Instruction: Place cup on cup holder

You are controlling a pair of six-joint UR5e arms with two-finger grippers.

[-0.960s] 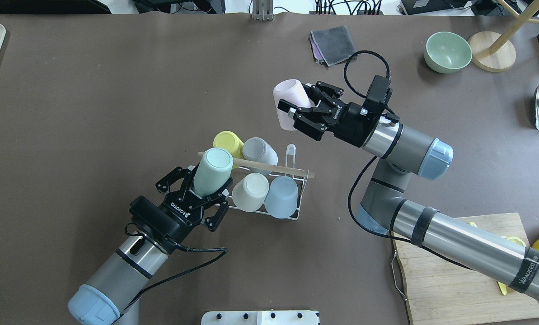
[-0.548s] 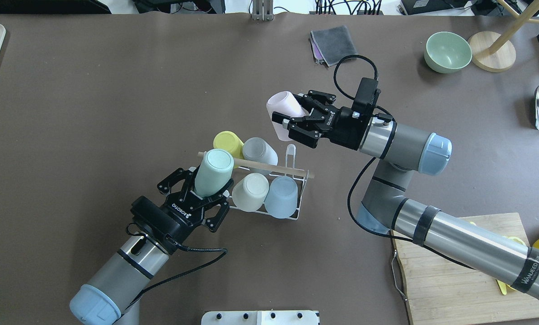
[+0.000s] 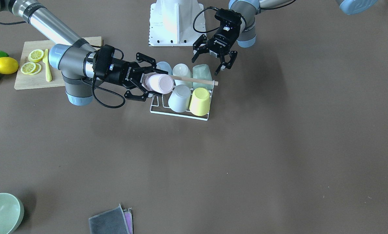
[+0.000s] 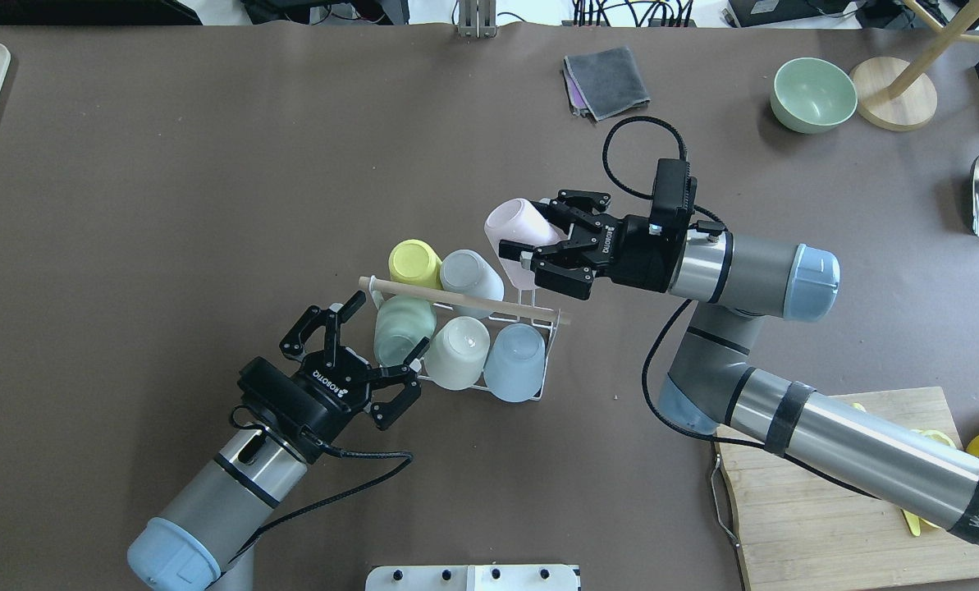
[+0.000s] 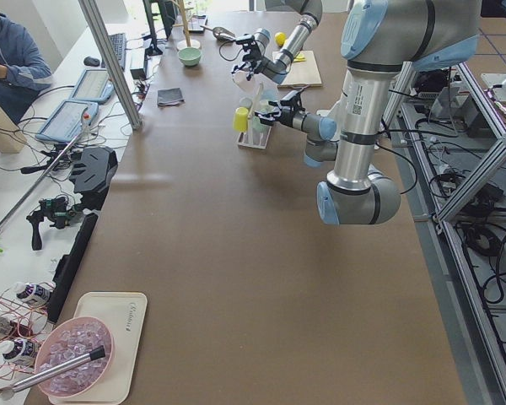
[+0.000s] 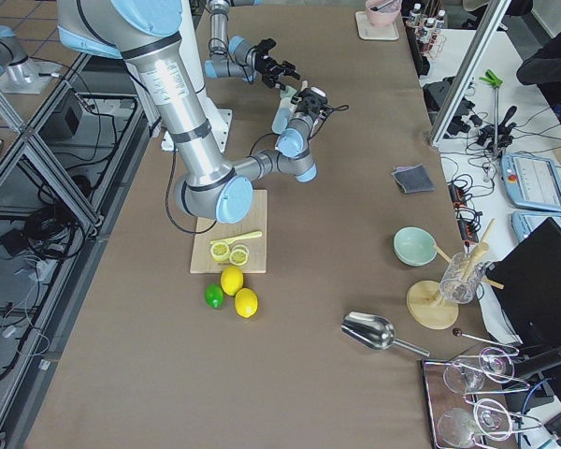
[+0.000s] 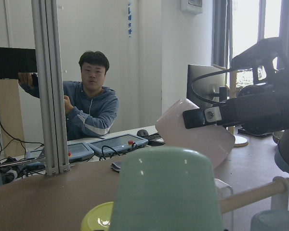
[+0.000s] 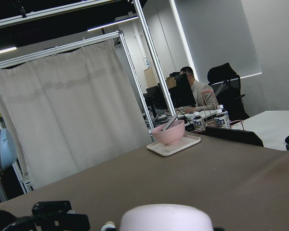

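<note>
Right gripper (image 4: pixel 532 228) is clamping the tilted pink cup (image 4: pixel 512 226) above the cup holder (image 4: pixel 464 300); left gripper (image 4: pixel 382 328) is hanging wide open, close to the racked green cup (image 4: pixel 403 328).

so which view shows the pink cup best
Overhead exterior: the pink cup shows clamped in the right gripper by the cup holder. Front-facing shows its base, left wrist its side, right wrist a sliver, side views a speck.
</note>
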